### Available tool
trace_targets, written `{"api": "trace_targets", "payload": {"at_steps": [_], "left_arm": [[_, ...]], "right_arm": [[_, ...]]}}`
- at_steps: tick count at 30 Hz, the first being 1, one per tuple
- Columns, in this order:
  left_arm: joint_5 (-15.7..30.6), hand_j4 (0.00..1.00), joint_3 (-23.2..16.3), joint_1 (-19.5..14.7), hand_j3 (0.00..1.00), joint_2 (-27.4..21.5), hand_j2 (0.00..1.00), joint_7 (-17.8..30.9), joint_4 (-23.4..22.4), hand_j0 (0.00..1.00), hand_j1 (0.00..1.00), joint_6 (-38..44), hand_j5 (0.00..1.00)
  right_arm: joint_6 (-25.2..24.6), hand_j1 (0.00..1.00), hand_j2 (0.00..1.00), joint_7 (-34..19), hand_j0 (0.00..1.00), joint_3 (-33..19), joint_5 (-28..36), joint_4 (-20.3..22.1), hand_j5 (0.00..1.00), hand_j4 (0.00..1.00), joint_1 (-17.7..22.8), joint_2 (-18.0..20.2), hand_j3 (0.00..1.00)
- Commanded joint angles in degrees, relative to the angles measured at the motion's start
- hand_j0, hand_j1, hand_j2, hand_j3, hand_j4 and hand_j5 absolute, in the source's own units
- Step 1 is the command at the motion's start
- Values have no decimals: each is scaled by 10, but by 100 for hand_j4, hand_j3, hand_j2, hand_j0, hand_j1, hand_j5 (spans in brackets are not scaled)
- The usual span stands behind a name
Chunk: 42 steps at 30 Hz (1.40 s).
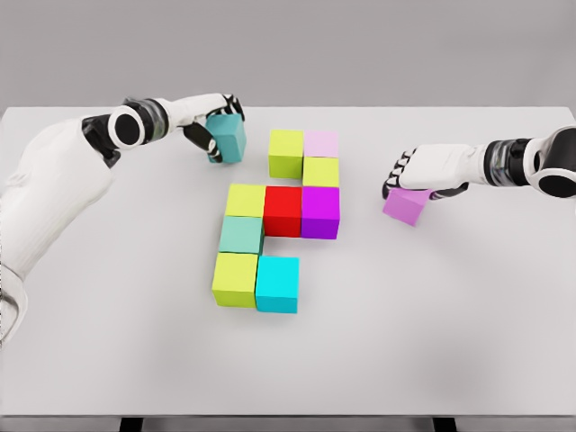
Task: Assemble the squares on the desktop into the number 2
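Taking the red cube (283, 211) as my landmark, the figure is mostly built. Touching it on one side is a magenta cube (320, 212), on the other a yellow-green cube (245, 200). Up and beyond the magenta one sit another yellow-green cube (321, 171), a pale pink cube (321, 143) and a lime cube (286, 152), forming the top. Below the landmark: a mint cube (241, 234), then a lime-green cube (235, 279) with a cyan cube (277, 283) touching it.

My left hand (209, 127), fingers curled, grips a teal cube (227, 137) up and well apart from the landmark. My right hand (416, 173) lies over a lilac cube (407, 205); fingers bent down on it, grasping it as far as I can judge.

By my estimate, two cubes are left: teal extends the top bar, lilac finishes the bottom bar beside cyan.
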<state>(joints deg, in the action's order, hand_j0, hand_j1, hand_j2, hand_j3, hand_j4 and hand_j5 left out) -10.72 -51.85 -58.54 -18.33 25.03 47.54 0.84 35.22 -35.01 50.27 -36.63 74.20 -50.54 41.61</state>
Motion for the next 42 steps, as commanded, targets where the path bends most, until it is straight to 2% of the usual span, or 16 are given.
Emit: {"api": "trace_targets", "payload": {"at_steps": [1,3,17,19,21,26,28,33,37,38,42], "left_arm": [[0,27,1,0,27,15,27,-29,-1,27,27,13,27],[0,27,-1,1,27,22,27,-42,-1,27,27,20,27],[0,30,-11,4,30,31,30,-43,0,30,30,14,30],[0,30,-11,4,30,32,30,-43,0,30,30,13,30],[0,31,-12,5,31,32,31,-43,0,31,31,13,31],[1,38,-12,7,38,34,38,-43,-1,38,38,11,38],[1,41,-12,7,41,36,41,-43,0,41,41,11,41],[1,53,-12,7,53,37,53,-43,0,53,53,11,53],[1,61,-12,8,61,36,61,-43,0,61,61,11,61],[1,67,-12,8,67,36,67,-42,1,67,67,11,67],[2,73,-12,8,73,36,73,-41,3,73,73,10,73]], "right_arm": [[-2,49,49,0,49,0,8,0,49,49,0,0,49],[-2,48,48,0,48,-1,8,0,48,48,0,0,48],[-2,48,48,0,48,-11,25,5,48,48,-3,15,48],[-2,48,48,0,48,-15,57,5,48,48,-4,15,48],[-2,48,48,0,48,-15,60,7,48,48,-4,16,48],[-2,48,48,0,48,-18,109,33,48,48,-3,55,48],[-2,49,49,0,49,-18,110,47,49,49,1,61,49],[-2,49,49,0,49,-18,130,126,49,49,5,94,49],[-2,48,48,0,48,-18,140,208,48,48,10,124,48],[-2,48,48,0,48,-18,140,219,48,48,9,125,48],[-2,48,48,0,48,-10,140,256,48,48,9,123,48]]}}
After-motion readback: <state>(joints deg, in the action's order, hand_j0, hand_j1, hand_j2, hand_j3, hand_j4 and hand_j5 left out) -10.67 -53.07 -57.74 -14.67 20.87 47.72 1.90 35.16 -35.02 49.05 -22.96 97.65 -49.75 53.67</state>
